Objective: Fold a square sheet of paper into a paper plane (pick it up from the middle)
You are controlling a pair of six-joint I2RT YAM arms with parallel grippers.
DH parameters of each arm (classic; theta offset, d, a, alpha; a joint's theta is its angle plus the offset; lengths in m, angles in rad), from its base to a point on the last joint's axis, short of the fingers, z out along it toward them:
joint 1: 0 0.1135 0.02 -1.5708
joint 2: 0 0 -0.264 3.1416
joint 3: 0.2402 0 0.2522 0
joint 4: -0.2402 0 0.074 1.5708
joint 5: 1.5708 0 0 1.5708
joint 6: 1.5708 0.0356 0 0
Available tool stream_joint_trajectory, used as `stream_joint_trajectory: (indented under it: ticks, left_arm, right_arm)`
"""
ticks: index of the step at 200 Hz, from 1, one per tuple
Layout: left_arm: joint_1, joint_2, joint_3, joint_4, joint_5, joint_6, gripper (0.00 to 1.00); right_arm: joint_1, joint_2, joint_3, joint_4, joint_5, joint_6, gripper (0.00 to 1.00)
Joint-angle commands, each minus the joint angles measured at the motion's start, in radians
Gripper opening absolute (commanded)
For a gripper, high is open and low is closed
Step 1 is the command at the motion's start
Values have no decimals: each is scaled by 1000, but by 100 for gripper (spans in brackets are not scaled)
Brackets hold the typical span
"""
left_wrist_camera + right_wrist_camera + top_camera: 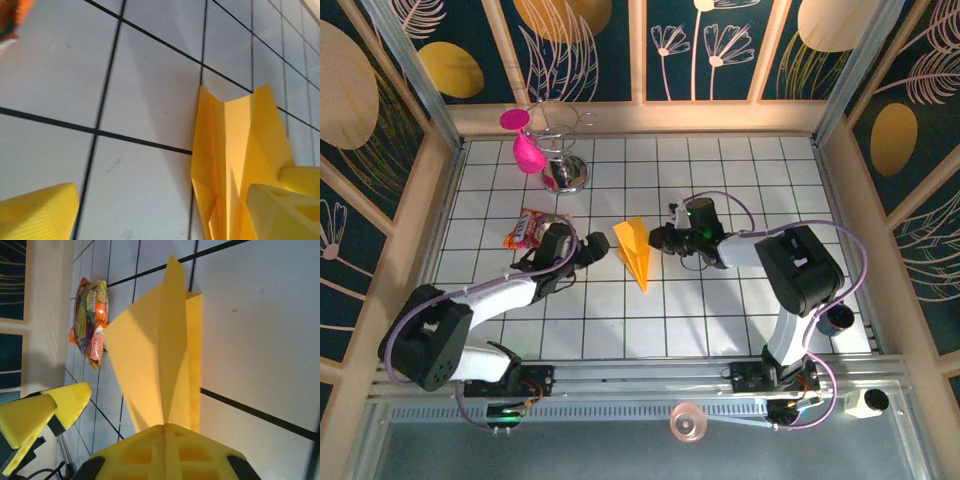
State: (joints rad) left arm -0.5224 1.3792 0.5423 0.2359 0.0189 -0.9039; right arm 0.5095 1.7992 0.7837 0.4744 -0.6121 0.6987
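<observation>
The square sheet of paper is folded into a slim orange-yellow paper plane (635, 250), which sits mid-table with its point toward the near edge. My right gripper (657, 240) is shut on its centre crease from the right; in the right wrist view the pads (165, 427) meet on the fold and the plane's wings (150, 350) spread beyond them. My left gripper (598, 250) is open just left of the plane. In the left wrist view its fingers (40, 210) stand wide apart, and the plane (235, 150) is by the right-hand one. Both of those fingers (70, 397) also appear in the right wrist view.
A crinkly red-and-yellow snack packet (527, 228) lies left of the left gripper, also in the right wrist view (90, 320). A pink object (525, 150) and a wire stand on a metal base (565, 172) are at the back left. A dark cup (837, 320) is at the right edge.
</observation>
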Motion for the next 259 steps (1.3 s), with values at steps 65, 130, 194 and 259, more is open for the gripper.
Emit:
stream_joint_trajectory:
  ticks: [65,130,194,259]
  left_arm:
    - [4,175,93,146,271,-47,62]
    - [-9,297,165,201,380,-58,43]
    - [-17,408,248,137,384,-26,30]
    - [-17,462,287,141,415,-18,18]
  right_arm:
    - [-64,21,-60,70,-43,-4,1]
    - [-69,21,-68,80,-49,-5,2]
    - [-71,23,-60,74,-51,-7,1]
    - [-76,23,-52,67,-56,-5,1]
